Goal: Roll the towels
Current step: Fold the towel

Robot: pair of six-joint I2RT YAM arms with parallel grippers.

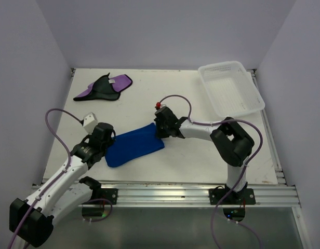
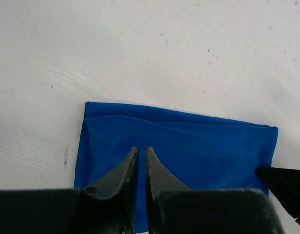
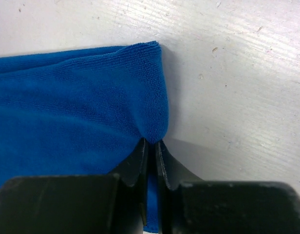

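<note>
Top view: blue towel (image 1: 135, 148) lies flat mid-table (image 1: 201, 161); purple towel (image 1: 104, 87) sits far back left.
Left wrist: left tool (image 2: 141, 148) is almost together over the cloth (grip unconfirmed).
Right wrist: right tool (image 3: 151, 142) is clamped on a puckered edge.
Judged soft, light and limp; best taken at the edges.

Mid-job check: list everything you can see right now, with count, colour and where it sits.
blue towel: 1, bright blue, folded flat mid-table, between the hands
purple towel: 1, purple and black, crumpled, far left
basket: 1, white mesh, far right corner
table: 1, white, under everything
left hand: 1, black, fingers almost together over the blue towel's left end
right hand: 1, black, pinching the blue towel's right end
</note>
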